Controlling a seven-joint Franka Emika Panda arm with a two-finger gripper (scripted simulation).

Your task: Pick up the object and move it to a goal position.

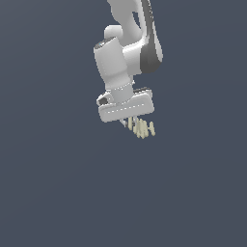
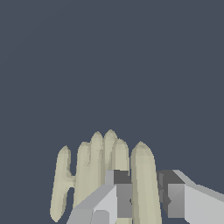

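Wrist view shows the gripper (image 2: 146,199) with one slat of the object (image 2: 142,175) standing between its two fingers, the slat's long axis running along the fingers' length; the remaining slats lie outside one finger. The jaws sit close on either side of that slat, apparently clamped on it. In the exterior view the object (image 1: 141,128) hangs just under the gripper (image 1: 129,120), slats pointing downward.

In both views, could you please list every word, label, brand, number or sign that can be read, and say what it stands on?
None: no readable text in either view.
The white gripper and the arm above it are unmarked.
The pale slatted object carries no label, and one slat stands between the fingers.
The dark background is plain.
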